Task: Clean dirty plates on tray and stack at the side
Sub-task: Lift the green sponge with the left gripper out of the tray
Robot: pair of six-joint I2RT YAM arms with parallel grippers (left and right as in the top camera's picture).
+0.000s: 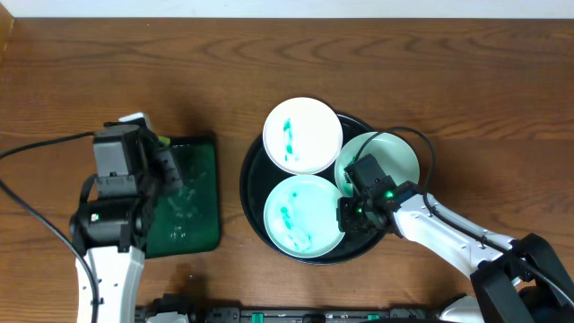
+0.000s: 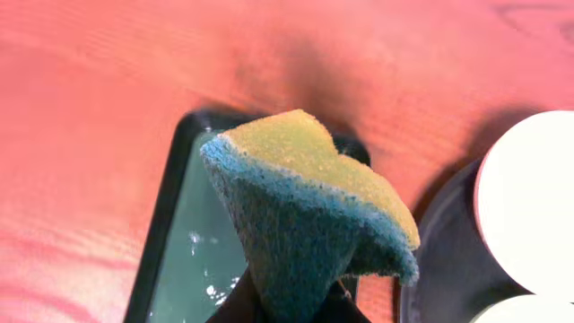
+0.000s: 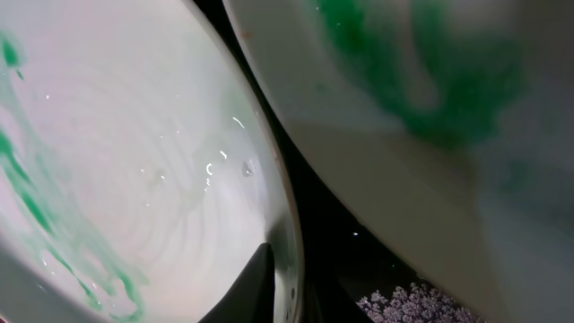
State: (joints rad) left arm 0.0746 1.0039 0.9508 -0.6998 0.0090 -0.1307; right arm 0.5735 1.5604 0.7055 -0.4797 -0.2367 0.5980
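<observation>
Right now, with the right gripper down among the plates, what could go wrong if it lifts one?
1. The right gripper sits where the front plate and the right-side plate crowd together on the black tray; lifting one may drag or tip the other.
2. Both plates carry green smears, so a rim could slip from the fingers.
3. The sponge in the left gripper may drip on the table if it leaves the green tray.

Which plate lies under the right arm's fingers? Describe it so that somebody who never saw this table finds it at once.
Find the round black tray in the middle of the wooden table. Of the white plates in it, take the near plate, at the tray's front edge. Unlike the far plate and right plate, it has its rim at the right arm's fingers.
</observation>
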